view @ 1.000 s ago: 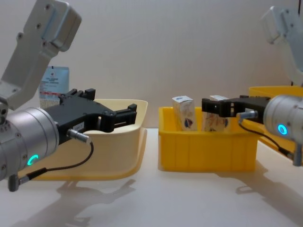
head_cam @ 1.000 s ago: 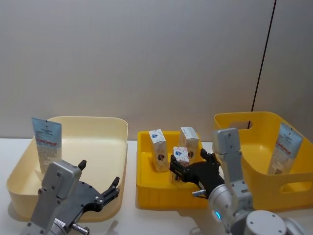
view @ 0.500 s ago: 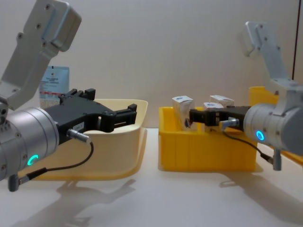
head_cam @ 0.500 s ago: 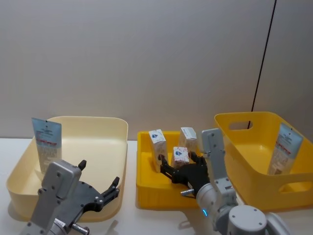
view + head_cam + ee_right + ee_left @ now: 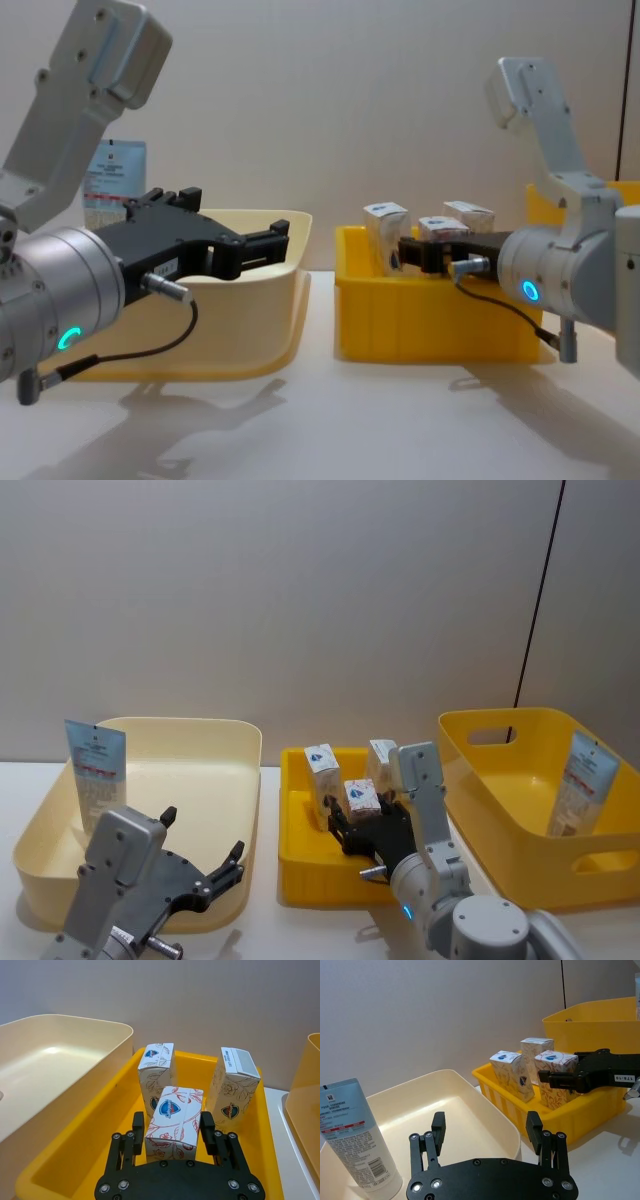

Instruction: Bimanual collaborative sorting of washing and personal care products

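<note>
Carton (image 5: pixel 173 1119) shifted, between right jaws.

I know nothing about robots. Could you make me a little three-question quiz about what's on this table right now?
1. True or false: the right pincer grips a small carton.
2. How many small cartons are in the small yellow bin?
3. What stands in the cream bin? A) a squeeze tube B) a carton C) a cup

Key:
1. True: its fingers press both sides of the red-patterned carton.
2. Three: the gripped one plus two blue-patterned cartons behind it.
3. A: a pale-blue squeeze tube stands at its far left corner, near the open left pincer.
</note>
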Motion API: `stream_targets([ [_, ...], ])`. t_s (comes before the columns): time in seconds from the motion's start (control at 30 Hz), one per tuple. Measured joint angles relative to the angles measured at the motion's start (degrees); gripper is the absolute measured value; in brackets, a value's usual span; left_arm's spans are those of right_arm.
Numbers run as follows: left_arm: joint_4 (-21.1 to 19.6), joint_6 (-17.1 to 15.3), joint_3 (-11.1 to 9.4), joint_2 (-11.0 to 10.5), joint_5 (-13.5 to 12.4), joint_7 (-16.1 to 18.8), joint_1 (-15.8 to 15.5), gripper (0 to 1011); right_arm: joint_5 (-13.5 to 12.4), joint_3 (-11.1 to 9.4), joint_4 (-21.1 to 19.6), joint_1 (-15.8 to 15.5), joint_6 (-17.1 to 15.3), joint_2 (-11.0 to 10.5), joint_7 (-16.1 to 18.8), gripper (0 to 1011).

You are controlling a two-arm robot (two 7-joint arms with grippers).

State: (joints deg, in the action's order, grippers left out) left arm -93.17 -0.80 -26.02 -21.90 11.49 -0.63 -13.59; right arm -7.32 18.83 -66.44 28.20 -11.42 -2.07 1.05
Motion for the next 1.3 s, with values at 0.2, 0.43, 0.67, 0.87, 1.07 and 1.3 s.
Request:
stream_targets([
  [0.2, 0.0, 0.0, 0.0, 0.0, 0.0, 0.0, 0.0, 1003, 0.1, 0.0, 0.5, 0.2, 0.0, 0.2, -0.1, 560],
  [0.43, 0.0, 0.0, 0.0, 0.0, 0.0, 0.0, 0.0, 1003, 0.2, -0.3, 0.0, 0.0, 0.8, 0.1, 0.1, 404],
  [0.67, 0.0, 0.0, 0.0, 0.0, 0.0, 0.0, 0.0, 1003, -0.2, -1.3, -2.0, -0.7, 3.1, -0.3, 0.9, 404],
  [0.87, 0.0, 0.0, 0.0, 0.0, 0.0, 0.0, 0.0, 1003, -1.0, -2.7, -4.7, -1.3, 5.3, -0.7, 1.8, 404],
  [1.07, 0.0, 0.0, 0.0, 0.0, 0.0, 0.0, 0.0, 1003, -2.0, -4.3, -7.9, -1.8, 7.0, -1.3, 2.5, 404],
  [1.3, 0.0, 0.0, 0.0, 0.0, 0.0, 0.0, 0.0, 1003, -3.3, -7.9, -14.2, -3.1, 7.9, -2.8, 2.7, 404],
])
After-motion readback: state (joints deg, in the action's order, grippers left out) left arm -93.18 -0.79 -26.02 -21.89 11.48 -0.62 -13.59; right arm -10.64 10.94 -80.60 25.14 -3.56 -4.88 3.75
